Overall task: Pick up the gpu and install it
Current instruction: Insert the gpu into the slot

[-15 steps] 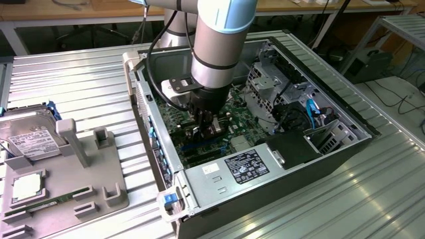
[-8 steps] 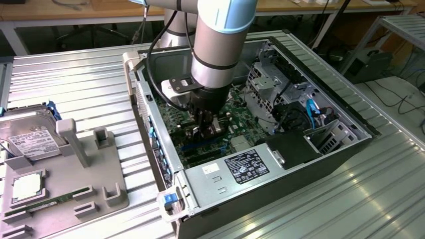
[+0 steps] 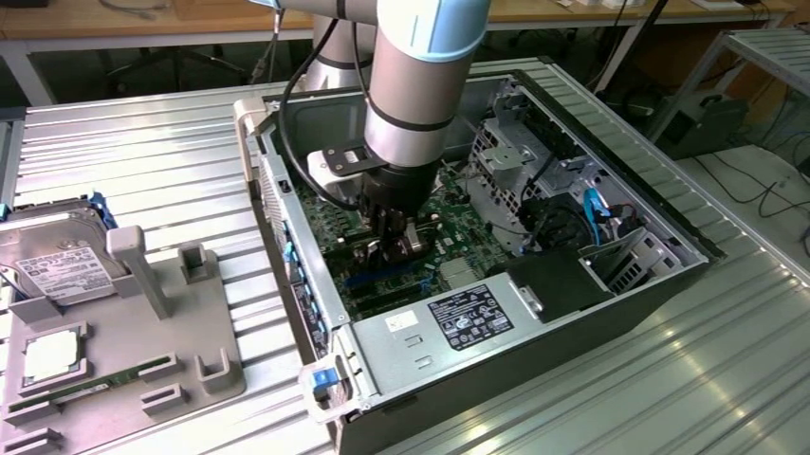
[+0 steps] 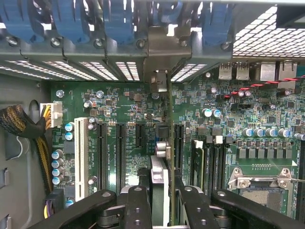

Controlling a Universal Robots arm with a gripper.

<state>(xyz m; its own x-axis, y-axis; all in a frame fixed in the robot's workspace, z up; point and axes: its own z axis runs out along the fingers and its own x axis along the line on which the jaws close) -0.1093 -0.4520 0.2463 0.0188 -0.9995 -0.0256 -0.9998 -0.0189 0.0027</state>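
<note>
Arm reaches from above into the open computer case [image 3: 532,379], which lies on its side on the ribbed table [image 3: 152,161] so that the motherboard [image 3: 456,218] faces up for a straight downward approach. The gripper [image 3: 395,248] hangs low over the board, near the expansion slots. What its fingers clamp is hard to tell from this angle. A hard drive [image 3: 51,261] stands in the grey holder [image 3: 127,379] at the exterior view's left, well apart from the case.

In the wrist view, the gpu [image 4: 160,164] appears edge-on, pinched between the narrowly set fingers [image 4: 138,205]. Its metal bracket [image 4: 159,47] stands against the rear openings, among the blue clips [image 4: 119,19]. The edge-on hold probably serves to line the card's lower edge up with a slot between the black connectors [image 4: 119,152]. Full seating cannot be judged.

This view supplies the grip and the slot alignment. The exterior view supplies the arm's approach and the parts holder.
</note>
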